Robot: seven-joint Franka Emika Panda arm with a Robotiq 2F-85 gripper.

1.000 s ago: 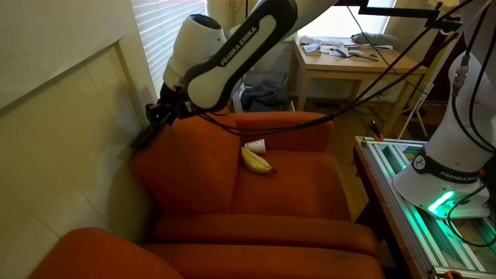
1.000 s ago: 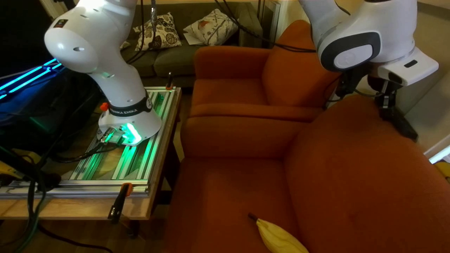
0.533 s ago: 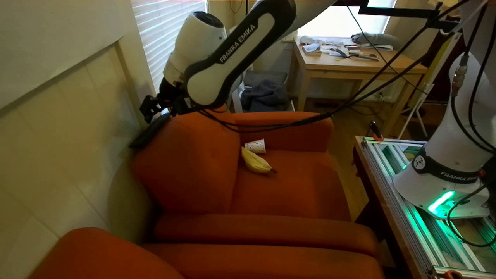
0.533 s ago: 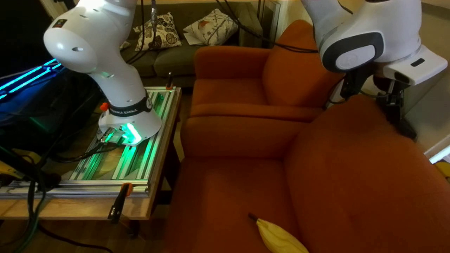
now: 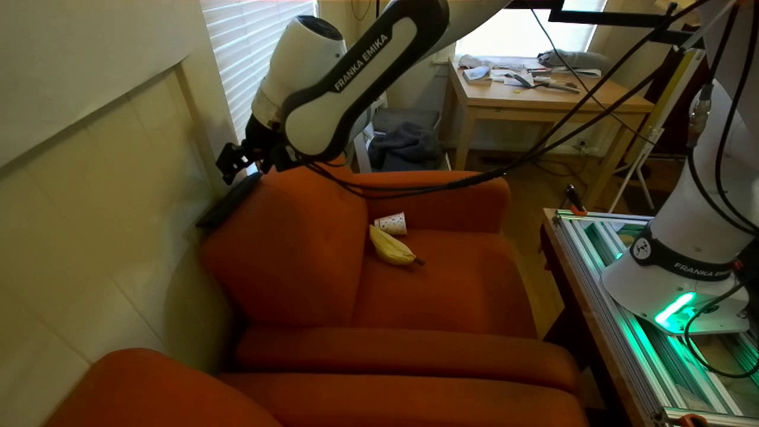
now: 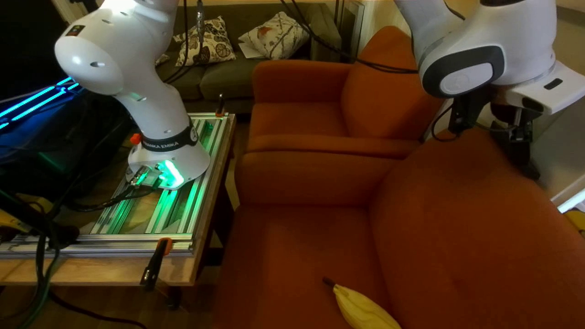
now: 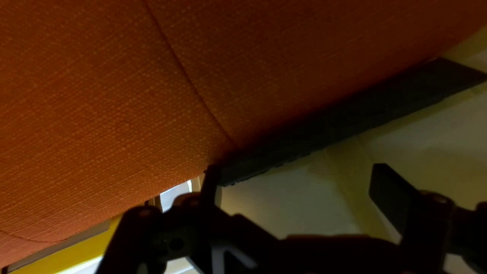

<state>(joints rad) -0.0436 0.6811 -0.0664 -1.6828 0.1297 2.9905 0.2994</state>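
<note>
along the orange fabric backrest [image 7: 152, 87], a black strip [image 7: 342, 118] is not held by the parted fingers [image 7: 392, 194]; it could be dislodged by a bump.

the wrist view crops the claw [image 7: 296, 169], an exterior view the banana [image 6: 364, 308].

White arm [image 5: 364, 74] outstretched, slanting down, pincer [image 7: 296, 171] (black) spread wide

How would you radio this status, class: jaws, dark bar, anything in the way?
Jaws open, nothing gripped. Dark bar along orange sofa back's top edge, wall side. Wall close by, possibly tight for the jaws.
</note>
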